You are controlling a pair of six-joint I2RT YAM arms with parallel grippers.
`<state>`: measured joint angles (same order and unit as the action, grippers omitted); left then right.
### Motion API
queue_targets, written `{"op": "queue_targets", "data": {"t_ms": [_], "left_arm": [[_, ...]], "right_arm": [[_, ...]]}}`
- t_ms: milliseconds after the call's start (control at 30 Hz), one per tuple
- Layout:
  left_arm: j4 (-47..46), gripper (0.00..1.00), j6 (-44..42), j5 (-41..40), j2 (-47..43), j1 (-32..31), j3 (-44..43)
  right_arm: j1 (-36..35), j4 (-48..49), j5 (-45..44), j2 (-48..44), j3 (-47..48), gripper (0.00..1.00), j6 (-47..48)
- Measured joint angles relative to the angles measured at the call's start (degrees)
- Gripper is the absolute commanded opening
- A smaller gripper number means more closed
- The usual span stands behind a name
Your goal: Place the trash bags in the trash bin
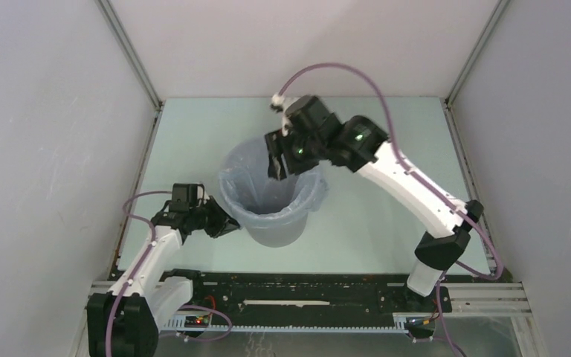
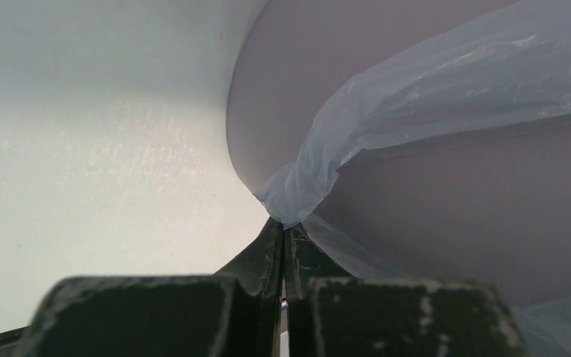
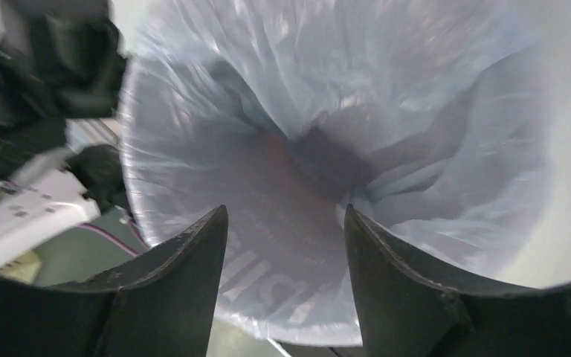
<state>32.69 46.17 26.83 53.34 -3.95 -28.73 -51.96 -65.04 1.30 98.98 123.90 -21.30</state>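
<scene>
The grey trash bin (image 1: 275,232) stands mid-table. The pale-blue trash bag (image 1: 236,187) lines it, with its film draped over the rim. My left gripper (image 1: 230,224) is at the bin's left side, shut on a pinch of the bag's edge (image 2: 297,197) against the grey bin wall (image 2: 279,97). My right gripper (image 1: 277,162) hangs over the bin's far rim with its jaws open and nothing between them. In the right wrist view that gripper (image 3: 286,216) looks down into the crinkled bag (image 3: 357,82) inside the bin. White lettering (image 3: 268,286) shows through the film.
Grey enclosure walls surround the pale-green table (image 1: 386,216) on three sides. A black rail (image 1: 305,297) with the arm bases runs along the near edge. The left arm (image 3: 37,97) shows at the upper left of the right wrist view.
</scene>
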Motion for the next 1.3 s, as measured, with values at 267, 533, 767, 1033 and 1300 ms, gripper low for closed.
{"op": "queue_targets", "data": {"t_ms": [267, 533, 767, 1033, 1300], "left_arm": [[-1.29, 0.03, 2.49, 0.42, -0.11, -0.44, 0.33], [-1.79, 0.02, 3.54, 0.44, 1.33, -1.73, 0.33], [-1.99, 0.02, 3.96, 0.39, 1.38, -2.16, 0.33], [-2.14, 0.02, 3.96, 0.28, 0.85, -2.38, 0.33], [-4.61, 0.02, 4.63, 0.13, 0.22, -2.43, 1.36]], "right_arm": [[-5.31, 12.39, -4.74, 1.09, -24.57, 0.69, 1.11], [-5.29, 30.91, -10.91, 7.26, -30.99, 0.71, 1.66], [-5.05, 37.42, -12.79, 15.02, -24.79, 0.75, 1.79], [-4.57, 34.53, -11.58, 13.22, -23.17, 0.78, 3.02], [-3.72, 32.72, -9.42, -2.01, -35.85, 0.76, 3.19]]}}
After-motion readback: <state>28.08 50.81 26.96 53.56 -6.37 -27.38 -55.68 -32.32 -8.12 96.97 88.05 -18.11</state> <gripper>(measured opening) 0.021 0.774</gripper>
